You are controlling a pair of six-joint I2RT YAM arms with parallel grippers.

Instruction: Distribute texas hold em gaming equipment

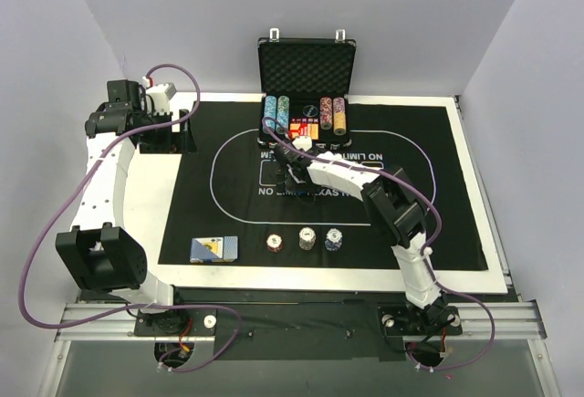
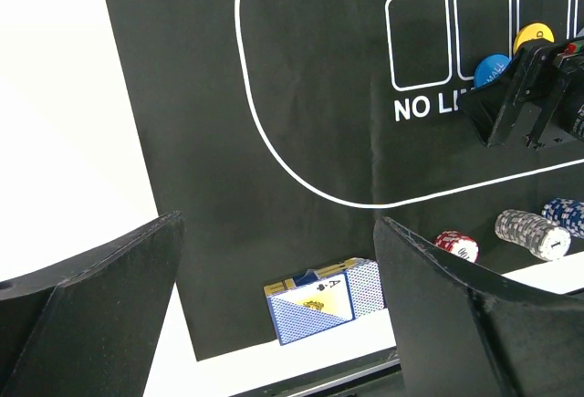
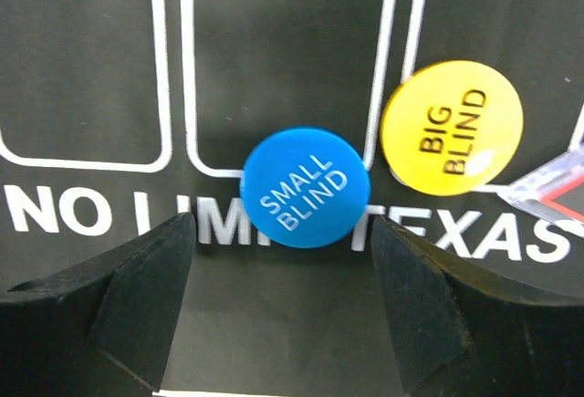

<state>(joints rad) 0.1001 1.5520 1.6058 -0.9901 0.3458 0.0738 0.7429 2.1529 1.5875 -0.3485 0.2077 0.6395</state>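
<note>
The white desk (image 1: pixel 301 277) fills the middle of the overhead view. It carries one black mat (image 1: pixel 228 224) printed with a white oval and a row of white boxes. The overhead view shows "NO LIMIT" and "TEXAS" among the mat's white lettering, and the left wrist view shows "'EM" at its top.

One black foam-lined case (image 1: pixel 307 68) stands open at the upper middle of the overhead view, touching the mat's far edge, with columns of chips in its tray.

The left tool (image 2: pixel 276 233) sits at the upper left of the overhead view. Its jaws are wide apart with nothing between them. The right tool (image 3: pixel 280 224) is low over the middle of the mat. Its jaws are also apart, one on each side of the blue disc, and neither visibly presses on it.

One deck of blue-patterned cards (image 1: pixel 214 248) lies at the lower left of the mat, near its front edge. The card on top faces up and shows an "A".

To the right of the deck, three short chip stacks stand in a row, close together but apart: a red-and-white stack (image 1: pixel 275 243), a grey-and-white stack (image 1: pixel 307 238) and a blue-and-white stack (image 1: pixel 334 239).

Two round discs lie flat on the lettering, just beside each other. The blue disc (image 3: pixel 306 187) reads "SMALL BLIND" and sits in the middle of the right wrist view. The yellow disc (image 3: pixel 452 128) reads "BIG BLIND" and sits to its upper right.
</note>
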